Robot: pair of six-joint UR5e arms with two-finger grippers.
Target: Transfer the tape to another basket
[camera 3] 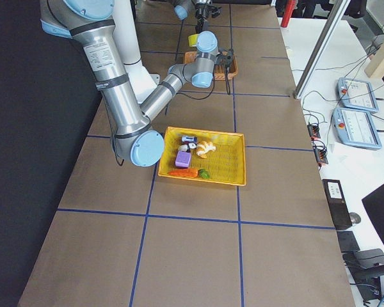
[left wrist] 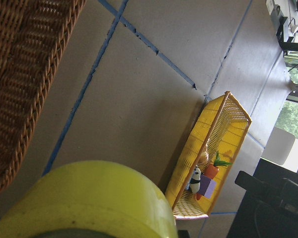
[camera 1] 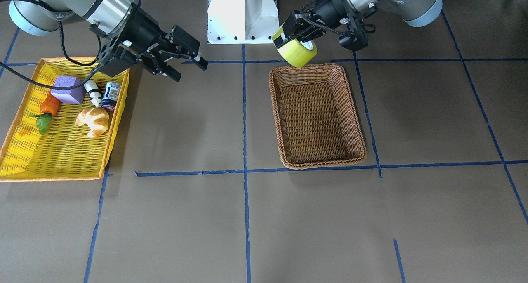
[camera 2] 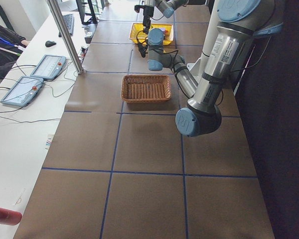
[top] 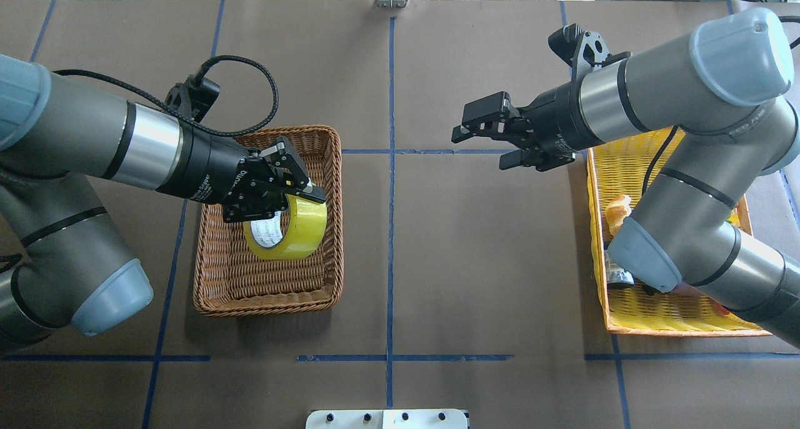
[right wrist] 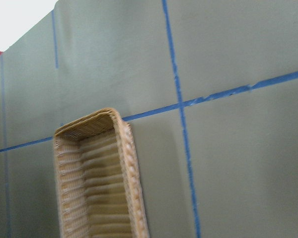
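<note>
Our left gripper (top: 286, 199) pinches the tape (top: 295, 230) above the basket (top: 232, 286) near the table's (top: 437, 260) middle; our right gripper (top: 484, 147) hangs spread.

The left arm (top: 94, 141) stretches forward with its wrist tilted downward; the left end effector (top: 297, 205) clamps the tape (top: 306, 229), one finger through the core, one outside. The right arm (top: 675, 85) is bent inward and the right end effector (top: 482, 147) is raised, fingers spread
</note>
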